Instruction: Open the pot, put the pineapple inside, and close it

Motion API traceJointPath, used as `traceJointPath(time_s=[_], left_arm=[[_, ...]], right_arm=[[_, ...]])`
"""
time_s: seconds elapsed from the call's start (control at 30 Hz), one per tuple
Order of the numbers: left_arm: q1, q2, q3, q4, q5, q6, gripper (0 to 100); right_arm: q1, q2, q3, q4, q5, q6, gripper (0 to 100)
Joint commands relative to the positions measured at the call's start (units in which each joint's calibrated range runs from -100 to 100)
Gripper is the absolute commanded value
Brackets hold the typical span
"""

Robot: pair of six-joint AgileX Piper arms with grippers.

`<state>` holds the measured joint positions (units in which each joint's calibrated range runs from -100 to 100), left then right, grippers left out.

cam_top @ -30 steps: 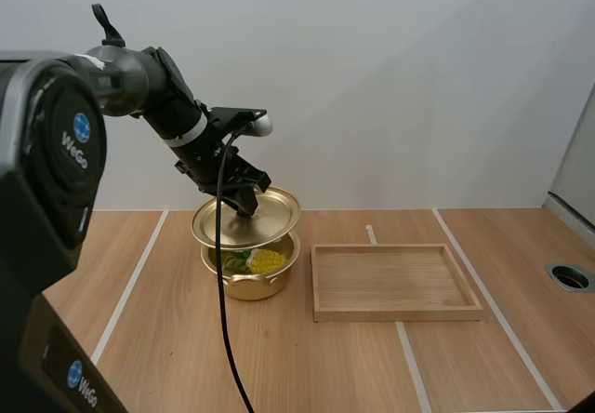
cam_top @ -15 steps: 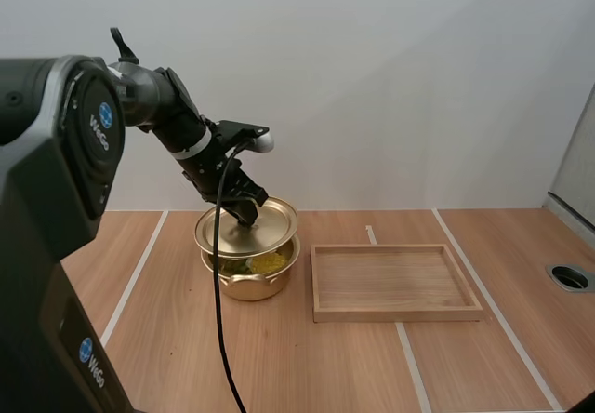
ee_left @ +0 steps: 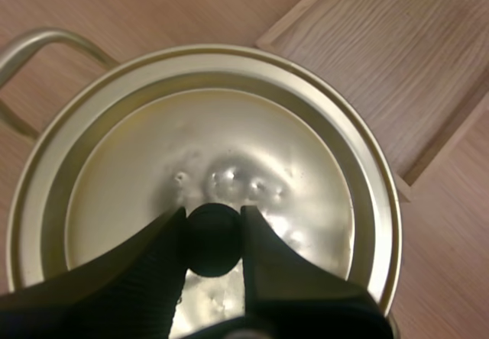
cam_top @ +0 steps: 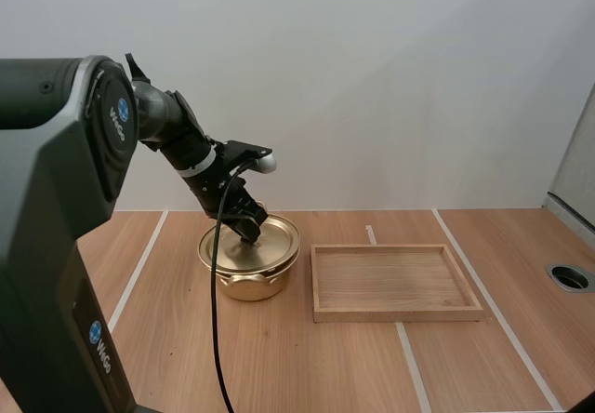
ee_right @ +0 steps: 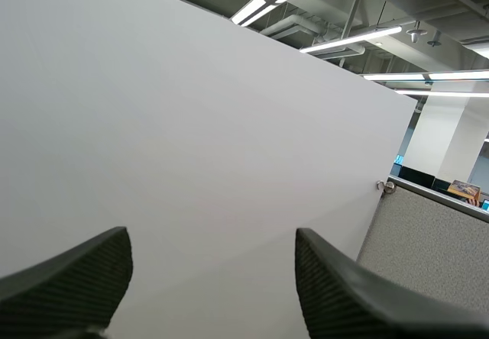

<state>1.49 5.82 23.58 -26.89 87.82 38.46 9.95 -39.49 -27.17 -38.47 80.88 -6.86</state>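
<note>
- My left gripper (ee_left: 212, 218) is clenched on the black round knob (ee_left: 212, 243) of the round golden metal lid (ee_left: 229, 140).
- Lid lies on the golden metal pot (cam_top: 244, 286), covering its mouth — contents hidden.
- Pot stands on the light wooden table (cam_top: 279, 357), just beside the flat rectangular wooden tray (cam_top: 398, 313).
- My right gripper (ee_right: 208, 259) — fingers spread apart, nothing between them.

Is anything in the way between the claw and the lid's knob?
Nothing visible. The left claw pinches the black knob directly between its tips, and the lid lies on the pot.
</note>
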Motion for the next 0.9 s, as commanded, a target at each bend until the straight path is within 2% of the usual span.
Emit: traceJointPath(time_s=[0.0,0.17,0.4,0.6,0.67,0.73,0.87], left_arm=[[0.07,0.1,0.1,-1.1,-3.3,0.4,0],[0.07,0.5,0.1,-1.4,-5.4,0.4,0],[0.07,3.2,0.1,-1.6,-0.1,0.4,0],[0.07,3.7,1.0,-1.8,-2.9,0.4,2],[0.07,3.7,1.6,-1.8,-3.7,0.4,9],[0.07,3.7,2.1,-1.8,-3.7,0.4,20],[0.07,3.4,2.1,-1.7,-2.6,0.4,58]], right_arm=[[-0.1,-0.7,-0.2,-0.8,0.4,-0.1,100],[-0.1,-0.7,-0.2,-0.8,0.7,-0.1,100],[-0.1,-0.7,-0.2,-0.8,0.9,-0.1,100],[-0.1,-0.7,-0.2,-0.8,0.9,-0.1,100],[-0.1,-0.7,-0.2,-0.8,0.9,-0.1,100],[-0.1,-0.7,-0.2,-0.8,0.9,-0.1,100],[-0.1,-0.7,-0.2,-0.8,0.9,-0.1,100]])
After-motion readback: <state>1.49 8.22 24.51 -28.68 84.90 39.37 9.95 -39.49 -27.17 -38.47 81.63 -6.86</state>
